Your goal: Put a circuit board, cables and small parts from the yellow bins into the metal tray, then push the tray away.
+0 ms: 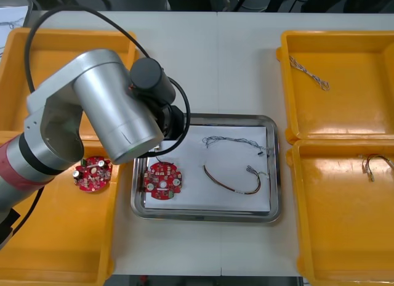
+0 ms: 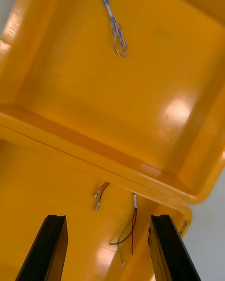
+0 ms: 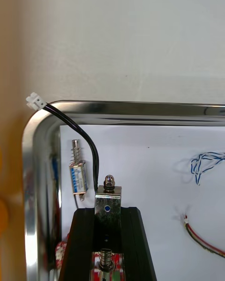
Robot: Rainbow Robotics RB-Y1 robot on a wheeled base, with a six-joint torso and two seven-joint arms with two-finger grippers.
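Two cables [image 1: 233, 185], board [image 1: 163, 180] in tray [image 1: 276, 170]; left jaws clamp metal part [image 3: 108, 202]; right jaws apart.

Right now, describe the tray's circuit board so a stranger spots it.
Find the metal tray between the yellow bins. Its round red circuit board lies on the white inside at the left end, by the left fingers; the twin board sits in a yellow bin.

L gripper [image 3: 108, 211] jaws clamped, R gripper [image 2: 107, 218] jaws apart.
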